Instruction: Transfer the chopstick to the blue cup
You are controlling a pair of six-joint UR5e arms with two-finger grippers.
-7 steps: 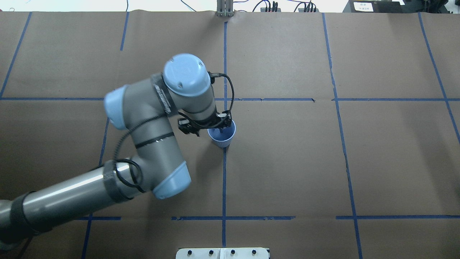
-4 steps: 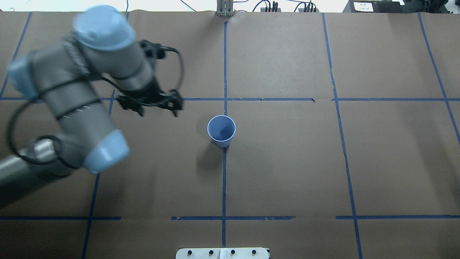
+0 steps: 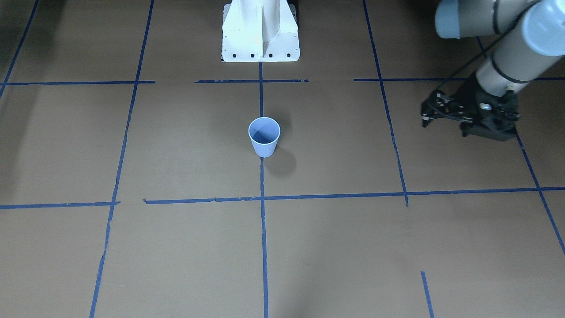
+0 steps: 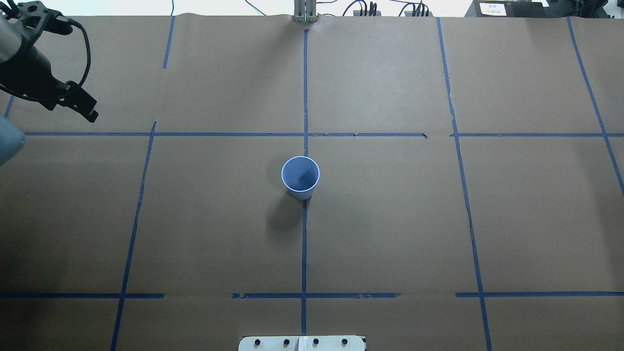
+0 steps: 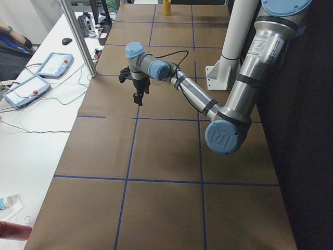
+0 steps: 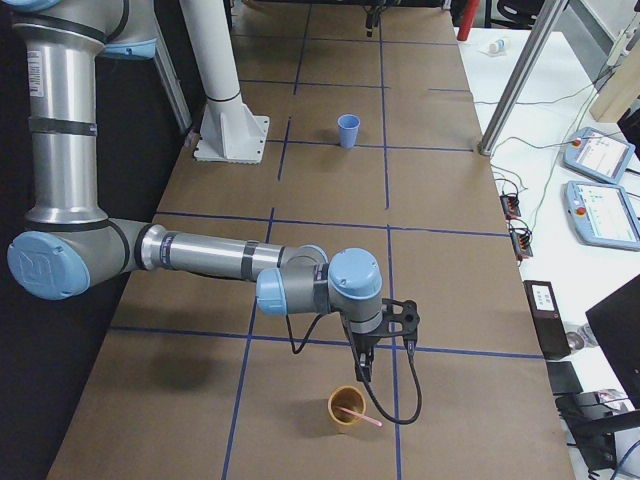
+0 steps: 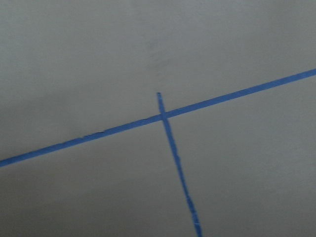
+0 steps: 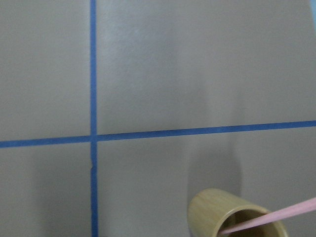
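Nothing lies inside the blue cup (image 4: 300,194).

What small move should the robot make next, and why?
Probably lower the right arm's fingers onto the thin pink chopstick leaning in the tan wooden cup close by them, to grip it: it has yet to go into the light blue cup far off.
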